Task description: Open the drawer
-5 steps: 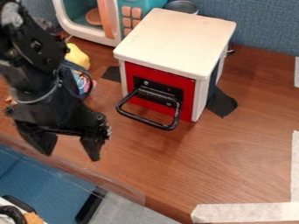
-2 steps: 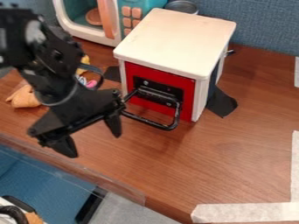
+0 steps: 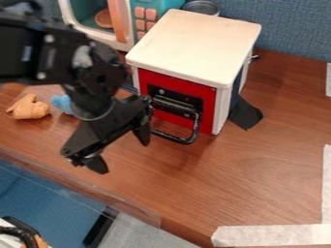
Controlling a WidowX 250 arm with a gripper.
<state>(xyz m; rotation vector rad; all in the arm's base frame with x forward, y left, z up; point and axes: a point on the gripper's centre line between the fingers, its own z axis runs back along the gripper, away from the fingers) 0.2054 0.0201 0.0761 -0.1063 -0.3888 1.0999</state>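
Observation:
My gripper (image 3: 121, 150) hangs left of the drawer's handle with its two fingers spread apart and nothing between them. One finger is close beside the handle's left side and partly hides it; I cannot tell if they touch. The black loop handle (image 3: 184, 140) sticks out from the red drawer front (image 3: 206, 104). That drawer sits closed in a small white cabinet (image 3: 194, 46) with a pale flat top.
A toy microwave (image 3: 140, 22) stands behind the cabinet at the left, beside a metal pot (image 3: 202, 7). An orange-brown toy (image 3: 30, 107) and a blue object (image 3: 63, 103) lie at the left. White tape (image 3: 271, 235) marks the front right.
The gripper has moved right toward the handle and turned, so its fingers now stand diagonally. The orange-brown toy and blue object are less hidden now at the left. The drawer has not moved.

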